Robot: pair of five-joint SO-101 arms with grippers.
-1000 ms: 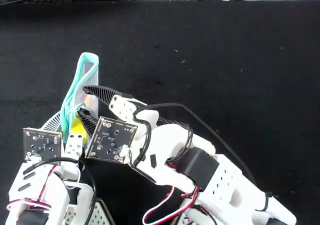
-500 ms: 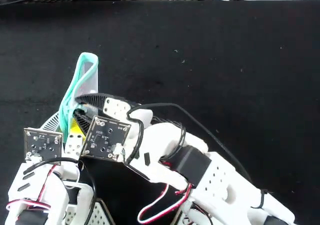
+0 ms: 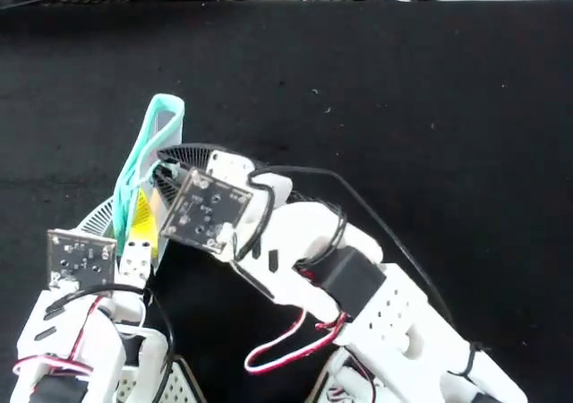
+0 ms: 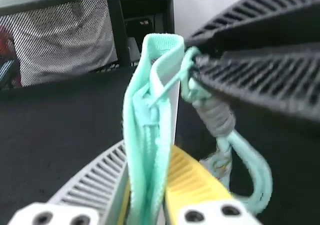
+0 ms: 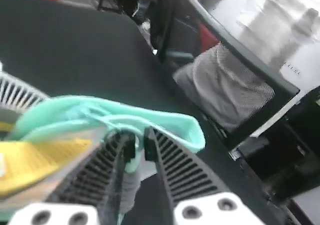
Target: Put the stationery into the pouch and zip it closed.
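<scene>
Black cloth covers the table, and both arms reach in from its near side. We see the pouch, mint green, standing on its long edge and raised from the cloth, with one end pointing to the far side.

We see the left gripper around the near part of the pouch. Its grey finger is on the left face and its yellow finger on the right face. Both press on the fabric, so the jaws are narrow and hold the pouch between them.

We see the right gripper come from the right, above the left one, to the top edge of the pouch near the far end. Its two black ribbed fingers are almost together, and the small mint zip pull sits between their tips. So these jaws are narrow too, and they hold the pull.

A mint cord with a grey knot hangs from the pull in a loop, on the right side of the pouch, just beside the yellow finger.

We cannot tell how far the zip is closed, because the fingers cover part of it. What is inside the pouch is hidden from us.
</scene>
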